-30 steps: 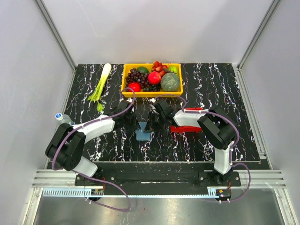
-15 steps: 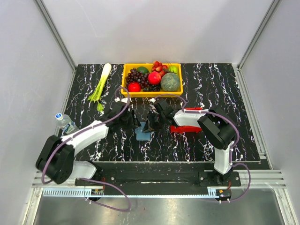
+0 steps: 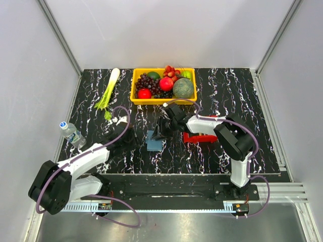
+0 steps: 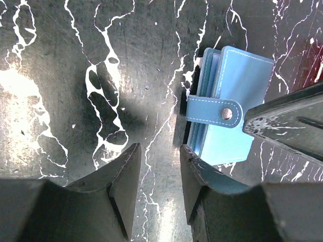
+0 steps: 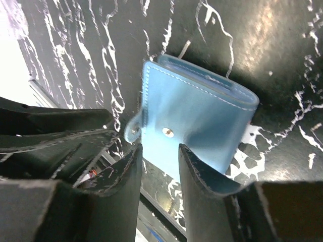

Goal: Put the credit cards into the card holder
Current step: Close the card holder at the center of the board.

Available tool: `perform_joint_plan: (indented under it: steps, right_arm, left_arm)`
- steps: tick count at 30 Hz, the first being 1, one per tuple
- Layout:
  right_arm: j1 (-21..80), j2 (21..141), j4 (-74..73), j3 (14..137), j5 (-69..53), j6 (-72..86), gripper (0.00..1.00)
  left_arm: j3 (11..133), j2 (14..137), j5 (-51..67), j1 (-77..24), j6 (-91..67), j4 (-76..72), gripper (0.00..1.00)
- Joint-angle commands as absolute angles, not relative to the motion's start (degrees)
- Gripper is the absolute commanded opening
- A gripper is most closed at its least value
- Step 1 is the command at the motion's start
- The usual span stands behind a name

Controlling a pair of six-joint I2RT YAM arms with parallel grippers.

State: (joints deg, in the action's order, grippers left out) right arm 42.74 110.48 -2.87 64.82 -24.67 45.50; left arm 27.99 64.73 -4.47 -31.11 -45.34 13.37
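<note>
Card holder [image 3: 154,141] unsnapped, lying flat mid-table [image 3: 227,91]

Left gripper [image 4: 159,151] is part open with nothing in it, and the holder's at its 1 o'clock in the wrist cam. Right gripper [image 5: 159,148] is part open too, hovering right over the holder but not gripping it. Red tray [image 3: 200,136] is at the holder's 3 o'clock.
</note>
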Motion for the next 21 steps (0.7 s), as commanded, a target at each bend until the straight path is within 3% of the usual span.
perform_joint_plan:
  steps: [1,21]
  right_arm:
    - [42.6,107.5,-5.7,70.2,-23.2,45.3,0.41]
    - [45.5,112.1,-13.9,78.4,-19.3,43.5,0.37]
  left_arm:
    - [28.5,63.7,-6.8,-30.8,-46.8,10.5,0.40]
    - [28.3,65.9,-2.5,-28.2,-45.2,7.0,0.38]
